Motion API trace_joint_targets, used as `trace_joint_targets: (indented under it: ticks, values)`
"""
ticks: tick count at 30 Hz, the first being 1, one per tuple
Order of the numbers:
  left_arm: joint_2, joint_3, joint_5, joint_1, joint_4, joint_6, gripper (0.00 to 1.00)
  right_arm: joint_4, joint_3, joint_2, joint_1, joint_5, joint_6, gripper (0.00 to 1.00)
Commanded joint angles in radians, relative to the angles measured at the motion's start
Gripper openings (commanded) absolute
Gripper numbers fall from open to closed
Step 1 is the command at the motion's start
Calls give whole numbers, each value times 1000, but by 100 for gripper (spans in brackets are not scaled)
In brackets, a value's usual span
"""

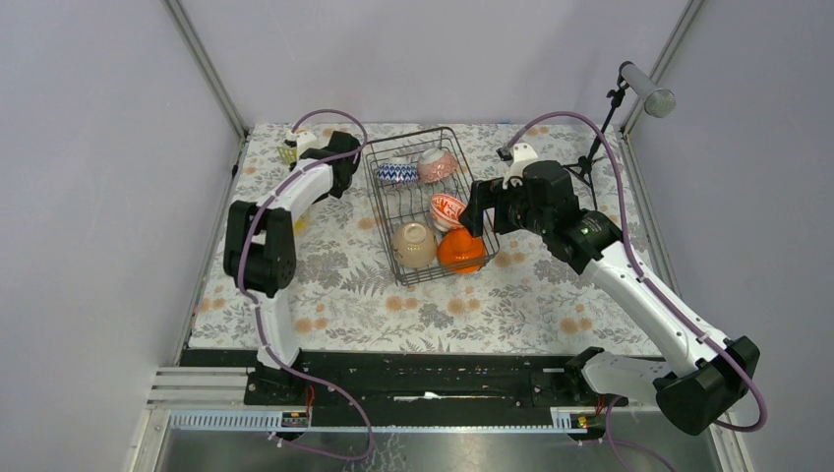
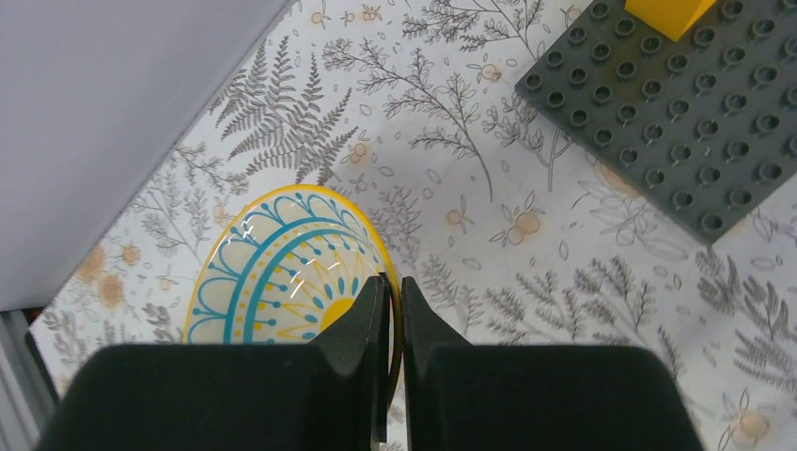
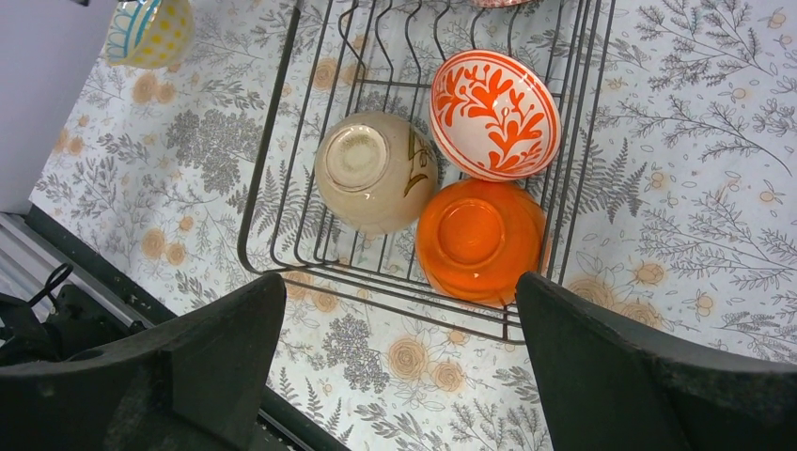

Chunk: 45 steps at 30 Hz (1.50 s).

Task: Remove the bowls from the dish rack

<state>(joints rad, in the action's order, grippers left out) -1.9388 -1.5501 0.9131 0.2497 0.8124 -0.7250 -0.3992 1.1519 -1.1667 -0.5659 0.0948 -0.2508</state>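
The black wire dish rack (image 1: 384,221) (image 3: 266,155) stands mid-table. In it lie a blue-white bowl (image 1: 396,173), a pink bowl (image 1: 438,165), a red-and-white bowl (image 1: 446,209) (image 3: 493,113), an upturned beige bowl (image 1: 414,244) (image 3: 374,183) and an upturned orange bowl (image 1: 460,250) (image 3: 479,240). My right gripper (image 1: 474,211) (image 3: 399,310) hovers open above the rack's near end, holding nothing. At the far left corner my left gripper (image 1: 298,146) (image 2: 395,279) is shut on the rim of a cream bowl with yellow rim and teal pattern (image 2: 282,272) (image 3: 148,28), close over the tablecloth.
A dark grey studded baseplate (image 2: 677,122) with a yellow block (image 2: 669,14) lies beside the left gripper. The grey side wall (image 2: 94,113) is close on its other side. A microphone on a stand (image 1: 644,88) rises at the far right corner.
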Motion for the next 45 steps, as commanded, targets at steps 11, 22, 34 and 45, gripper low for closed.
trace_joint_targets:
  ticks: [11,22,34,45]
  values:
    - [-148,-81,90,-38,65,-311,4,-36,27,-16,-1,-32,19,100]
    - [-64,-72,-67,-38,58,-214,47,-46,59,-105,0,-33,52,100]
    - [245,36,-466,-38,-17,-12,75,-1,135,-280,-1,51,127,85]
    - [409,208,-1120,-38,-73,66,88,16,299,-521,-1,91,181,68]
